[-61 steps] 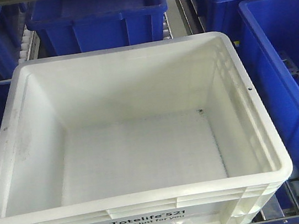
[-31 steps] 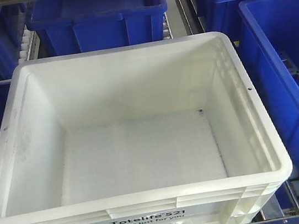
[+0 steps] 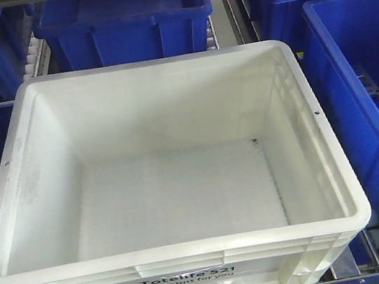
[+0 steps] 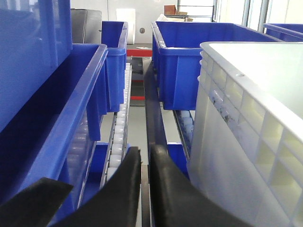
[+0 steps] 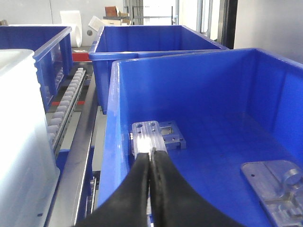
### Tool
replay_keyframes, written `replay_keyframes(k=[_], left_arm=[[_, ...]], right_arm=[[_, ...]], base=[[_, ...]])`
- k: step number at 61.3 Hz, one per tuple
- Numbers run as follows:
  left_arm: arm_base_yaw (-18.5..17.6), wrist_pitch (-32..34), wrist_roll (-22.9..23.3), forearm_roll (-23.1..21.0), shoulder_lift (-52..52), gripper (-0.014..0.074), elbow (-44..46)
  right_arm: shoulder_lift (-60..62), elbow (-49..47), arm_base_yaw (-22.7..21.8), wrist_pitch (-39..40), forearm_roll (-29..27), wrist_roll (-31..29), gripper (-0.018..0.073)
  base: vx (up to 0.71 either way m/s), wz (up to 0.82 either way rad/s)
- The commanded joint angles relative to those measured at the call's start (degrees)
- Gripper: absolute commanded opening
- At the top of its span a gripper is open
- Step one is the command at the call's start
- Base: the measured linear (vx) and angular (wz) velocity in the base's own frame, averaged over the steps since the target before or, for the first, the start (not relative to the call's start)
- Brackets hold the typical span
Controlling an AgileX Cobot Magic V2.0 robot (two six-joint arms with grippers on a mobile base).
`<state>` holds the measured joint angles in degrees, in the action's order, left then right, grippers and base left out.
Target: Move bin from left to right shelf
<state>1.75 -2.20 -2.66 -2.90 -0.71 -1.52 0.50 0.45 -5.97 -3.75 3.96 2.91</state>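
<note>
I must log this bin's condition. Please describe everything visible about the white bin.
The white bin is an open, empty plastic tote, upright, with a thick rolled rim and ribbed outer walls. Its front label reads "Totelife 521". Faint scuffs mark the inside. It sits on the shelf between blue bins. No gripper touches it.

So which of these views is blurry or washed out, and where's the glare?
Front view: sharp, evenly lit, white bin bright without glare. Left wrist view: bin's top washed out, left gripper blurred up close. Right wrist view: bright windows behind, right gripper soft, blue bin clear.
</note>
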Motion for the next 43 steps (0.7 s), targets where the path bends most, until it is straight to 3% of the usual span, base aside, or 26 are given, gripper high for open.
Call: replay_keyframes(k=[1, 32, 43], left_arm=[[-0.1, 4.4, 0.4, -0.4, -0.6, 0.0038, 1.3], [-0.1, 4.4, 0.4, -0.4, -0.6, 0.0038, 1.3], [-0.1, 4.4, 0.4, -0.4, -0.6, 0.0038, 1.3]], right_arm=[[1.0, 1.6, -0.4, 9.3, -0.2, 0.2, -0.0009], [1.0, 1.9, -0.4, 10.5, 1.9, 2.7, -0.0009], [1.0, 1.9, 6.0, 10.5, 2.0, 0.5, -0.0009]], base=[[0.00, 0.00], [0.00, 0.00], [0.00, 0.00]])
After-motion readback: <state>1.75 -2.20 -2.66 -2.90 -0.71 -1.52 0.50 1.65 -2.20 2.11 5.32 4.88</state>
